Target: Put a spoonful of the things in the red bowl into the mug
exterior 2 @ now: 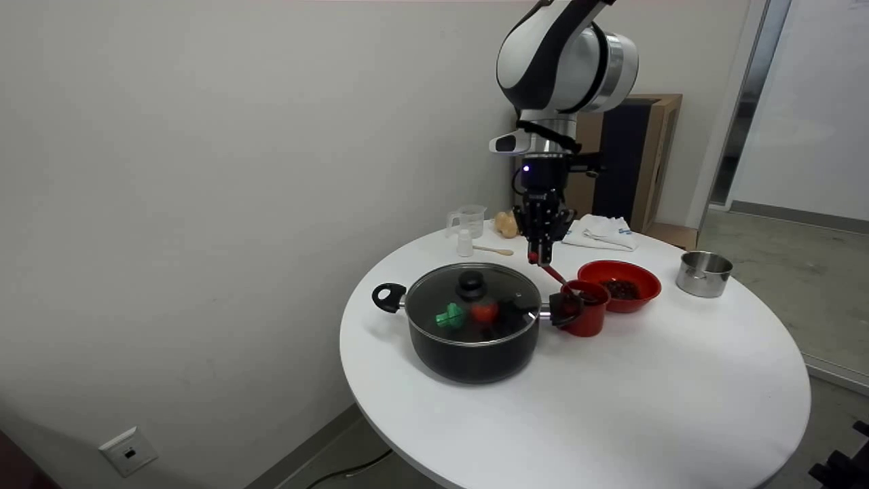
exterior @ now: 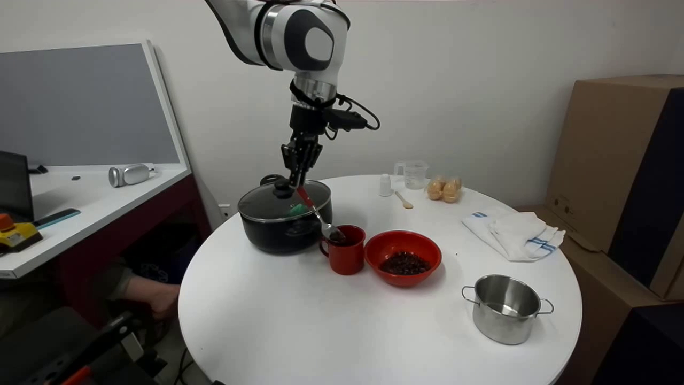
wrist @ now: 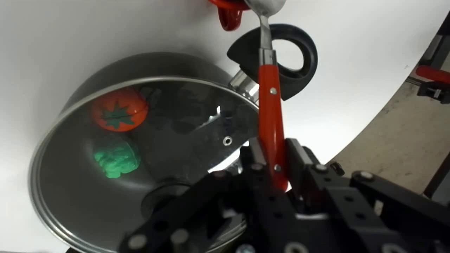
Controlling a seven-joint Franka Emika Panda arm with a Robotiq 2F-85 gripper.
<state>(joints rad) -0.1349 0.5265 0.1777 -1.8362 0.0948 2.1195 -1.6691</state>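
black pot (exterior: 275, 233): in an exterior view, is standing at ten o'clock from the mug (exterior: 348, 259), round under a glass lid (exterior: 267, 206), likely a neighbour to steer around.
gripper (wrist: 276, 154): is clamping the spoon (wrist: 270, 95) near its handle's end, jaws pressing on both sides, probably saving length for reach.
spoon: is slanting toward five o'clock, riveted red handle running into shiny steel, head at the mug's mouth, presumably for tipping out; whether the dark patch there is load or shadow, I cannot tell.
mug: is standing upright, a glossy red cylinder, its handle pointing to nine o'clock.
red bowl (exterior: 402, 240): is resting at three o'clock, just beside the mug, wide and shallow, probably making the carry short.
dark bits (exterior: 405, 263): are lying in the red bowl, a grainy heap.
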